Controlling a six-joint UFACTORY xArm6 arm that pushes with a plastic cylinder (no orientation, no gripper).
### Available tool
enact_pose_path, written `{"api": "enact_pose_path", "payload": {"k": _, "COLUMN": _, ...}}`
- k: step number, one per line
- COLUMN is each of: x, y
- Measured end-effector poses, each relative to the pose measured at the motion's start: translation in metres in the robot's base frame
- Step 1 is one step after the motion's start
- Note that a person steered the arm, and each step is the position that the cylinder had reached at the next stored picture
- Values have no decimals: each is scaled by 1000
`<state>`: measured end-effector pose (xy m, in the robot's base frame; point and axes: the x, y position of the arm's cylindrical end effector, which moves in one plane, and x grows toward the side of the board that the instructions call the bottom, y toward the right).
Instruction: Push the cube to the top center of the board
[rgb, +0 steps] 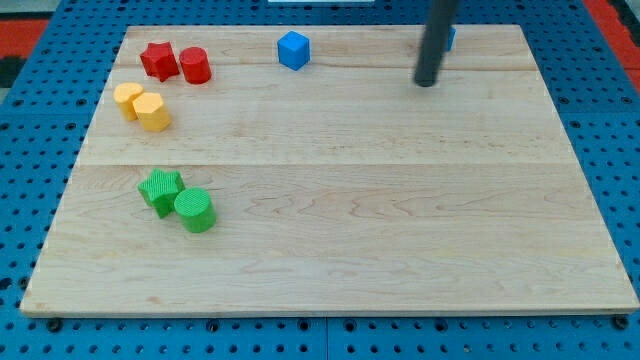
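A blue cube (293, 49) sits near the top edge of the wooden board (340, 220), a little left of the centre. My tip (427, 83) rests on the board to the cube's right, well apart from it. A second blue block (450, 39) shows only as a sliver behind the rod at the top right; its shape is hidden.
A red star (158, 60) and a red cylinder (194, 65) sit at the top left. A yellow round block (127, 97) and a yellow hexagonal block (152, 112) lie below them. A green star (160, 189) and a green cylinder (195, 210) sit at mid left.
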<state>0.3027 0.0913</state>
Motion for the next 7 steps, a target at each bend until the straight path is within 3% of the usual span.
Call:
{"api": "enact_pose_path", "payload": {"k": 1, "x": -45, "y": -114}}
{"api": "enact_pose_path", "payload": {"k": 2, "x": -58, "y": -138}}
{"api": "enact_pose_path", "payload": {"k": 3, "x": 6, "y": -143}}
{"api": "enact_pose_path", "payload": {"k": 4, "x": -33, "y": -221}}
{"api": "enact_pose_path", "payload": {"k": 6, "x": -87, "y": -274}}
{"api": "enact_pose_path", "payload": {"k": 7, "x": -74, "y": -190}}
